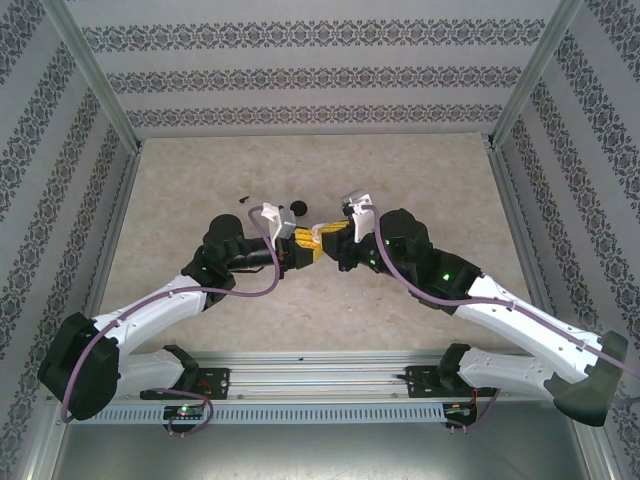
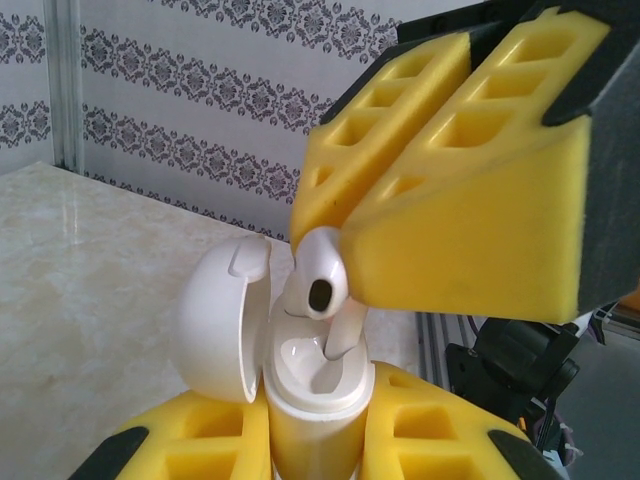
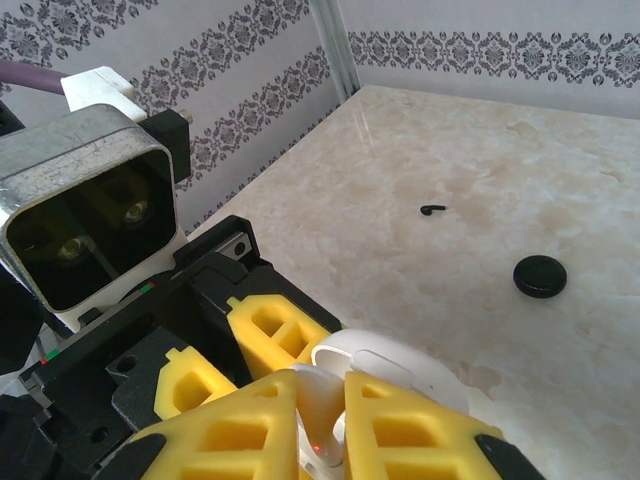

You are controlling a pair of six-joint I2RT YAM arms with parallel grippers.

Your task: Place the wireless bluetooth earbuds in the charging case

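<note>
Aloft over beige marbled table (image 1: 420,170), damask walls (image 1: 320,80) around: left gripper (image 2: 320,440) clamps open case (image 2: 320,385); right gripper (image 3: 322,440) pinches earbud (image 2: 322,275) at its mouth.

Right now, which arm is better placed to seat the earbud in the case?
Right. The right pincer grips the earbud directly over the open charging case, which the left pincer holds upright.

Table (image 3: 560,150) lies open save a black disc (image 3: 540,276) (black scrap (image 3: 432,210) nearby).
</note>
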